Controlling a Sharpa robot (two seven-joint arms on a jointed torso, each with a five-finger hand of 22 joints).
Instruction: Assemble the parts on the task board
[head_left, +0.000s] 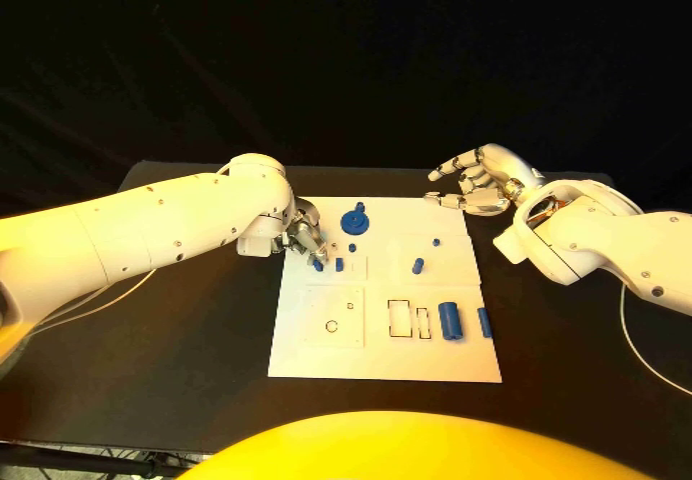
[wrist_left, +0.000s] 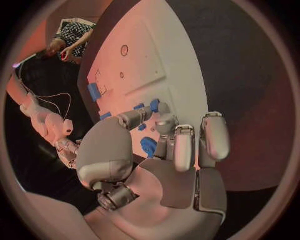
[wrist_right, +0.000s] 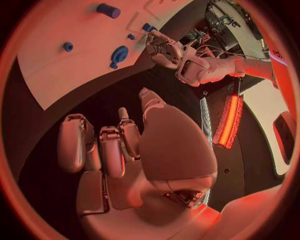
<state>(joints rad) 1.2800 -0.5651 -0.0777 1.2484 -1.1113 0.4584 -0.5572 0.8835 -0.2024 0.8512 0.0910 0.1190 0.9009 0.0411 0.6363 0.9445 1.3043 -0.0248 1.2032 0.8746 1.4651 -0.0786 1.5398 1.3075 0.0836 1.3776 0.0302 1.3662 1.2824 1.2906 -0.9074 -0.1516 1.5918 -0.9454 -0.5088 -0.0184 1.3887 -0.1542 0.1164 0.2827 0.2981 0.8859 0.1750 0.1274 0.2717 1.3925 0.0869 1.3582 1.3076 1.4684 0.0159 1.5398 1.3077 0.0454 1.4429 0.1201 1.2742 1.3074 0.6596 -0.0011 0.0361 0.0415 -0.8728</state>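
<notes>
The white task board lies in the middle of the table. My left hand hangs over its far left part, fingertips down at two small blue pegs that stand side by side. The left wrist view shows the thumb and a finger right at these pegs; a grip is not clear. A blue gear-like part sits at the board's far edge, a blue peg near the middle, and a blue cylinder with a flat blue piece at the right. My right hand hovers beyond the far right corner, holding nothing.
Empty rectangular slots and a square plate with small holes lie on the board's near half. A thin cable runs over the black table at the left. My left hand appears across the board.
</notes>
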